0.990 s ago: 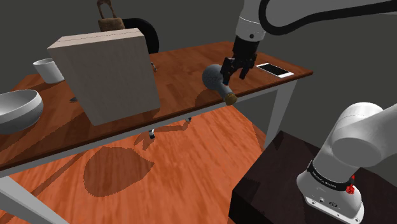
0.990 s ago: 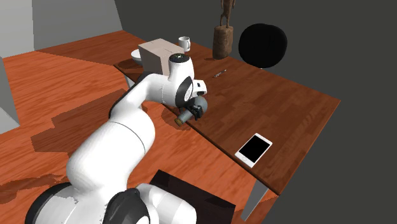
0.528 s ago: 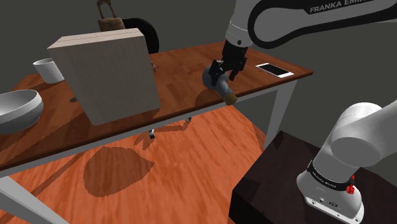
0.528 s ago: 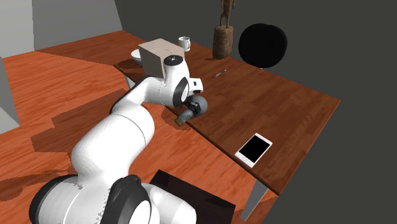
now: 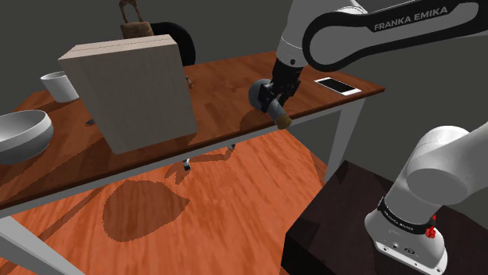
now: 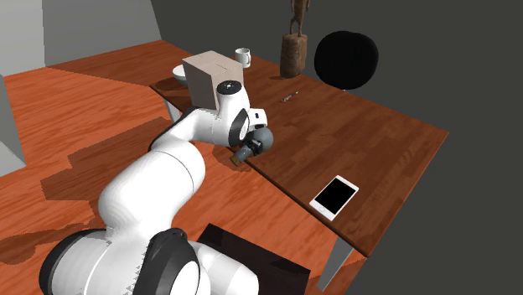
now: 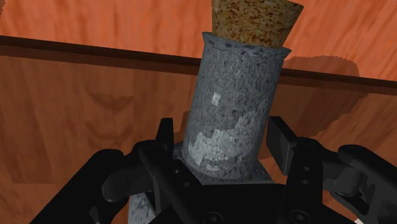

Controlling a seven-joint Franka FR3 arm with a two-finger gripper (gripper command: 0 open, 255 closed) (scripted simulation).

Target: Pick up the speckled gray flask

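The speckled gray flask (image 5: 260,94) lies on its side at the front edge of the wooden table (image 5: 219,86), its cork (image 5: 282,121) poking past the edge. My gripper (image 5: 274,105) is down over the flask's neck. In the wrist view the neck (image 7: 232,108) runs up between the two black fingers (image 7: 167,137), which stand close on either side of it with a thin gap on one side, so the gripper (image 7: 222,137) is open. From the second exterior view the hand (image 6: 251,148) covers the neck, with the round body (image 6: 263,137) beside it.
A large beige box (image 5: 133,90) stands on the table to the shoulder view's left of the flask. Past it are a white cup (image 5: 60,84) and a gray bowl (image 5: 19,133). A phone (image 5: 338,85) lies near the table's right end. The floor (image 5: 235,203) drops away below the cork.
The gripper has come down from just above the flask and shifted slightly left in the shoulder view, so its fingers now straddle the neck. The flask has not moved.
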